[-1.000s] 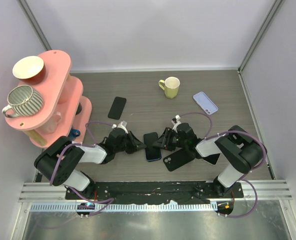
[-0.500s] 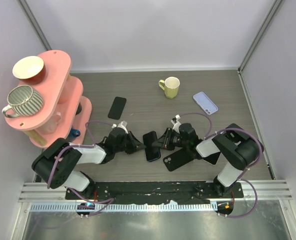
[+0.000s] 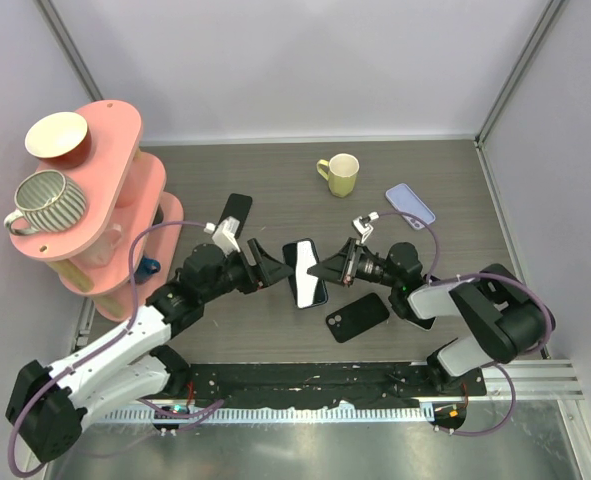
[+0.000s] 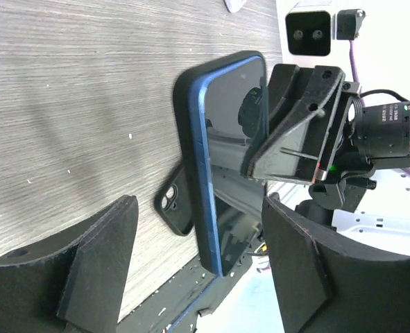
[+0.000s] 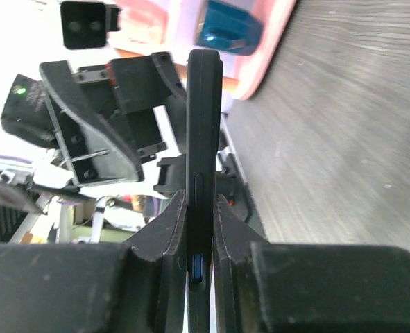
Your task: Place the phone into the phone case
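Up comes the phone point(image 3: 306, 272) off the bench point(image 3: 275, 190), nipped edge-on in our right hand point(image 5: 199, 208), left hand point(image 3: 273, 266) sprung wide either side of it, phone case point(image 4: 182, 132) seemingly on, so we reckon only setting down remains.

Both arms same build: black joint housings, white link shells on left arm point(image 3: 105, 352) and right arm point(image 3: 437, 297). A purple cable point(image 3: 143, 252) loops along each. The left gripper point(image 3: 272, 268) and right gripper point(image 3: 327, 270) have matte black wedge fingers with visible print layers. White two-lens camera block point(image 4: 309, 33) sits behind the fingers, green LED point(image 4: 333, 167) at the wrist.
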